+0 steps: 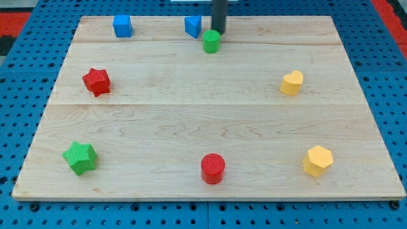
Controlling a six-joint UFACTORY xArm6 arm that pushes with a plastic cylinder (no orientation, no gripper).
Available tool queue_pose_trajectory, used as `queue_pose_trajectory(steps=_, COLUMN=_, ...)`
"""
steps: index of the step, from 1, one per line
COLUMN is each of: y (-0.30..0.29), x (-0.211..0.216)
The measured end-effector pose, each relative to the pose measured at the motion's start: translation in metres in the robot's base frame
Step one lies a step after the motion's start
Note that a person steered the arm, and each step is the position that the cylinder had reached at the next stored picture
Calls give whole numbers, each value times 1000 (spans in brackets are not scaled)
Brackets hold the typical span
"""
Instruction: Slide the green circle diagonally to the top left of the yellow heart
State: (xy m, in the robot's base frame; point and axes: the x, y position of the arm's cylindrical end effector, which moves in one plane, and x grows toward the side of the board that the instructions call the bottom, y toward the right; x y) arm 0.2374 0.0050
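- Camera view: rod cut off by the view's top; my tip point(218, 32) sits at the top edge of the green circle point(212, 41), contact hard to confirm.
- No fingers on this rig, nothing held.
- Green circle near desk point(191, 127) top, just right of blue block point(193, 27), shape unclear.
- Yellow heart point(292, 83) well apart, toward the view's right.
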Motion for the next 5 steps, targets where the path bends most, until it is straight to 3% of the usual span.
queue_pose_trajectory(steps=1, y=-8, x=56)
queue_pose_trajectory(steps=2, y=-34, x=77)
queue_pose_trajectory(steps=4, y=26, x=64)
queue_pose_trajectory(steps=5, y=-8, x=99)
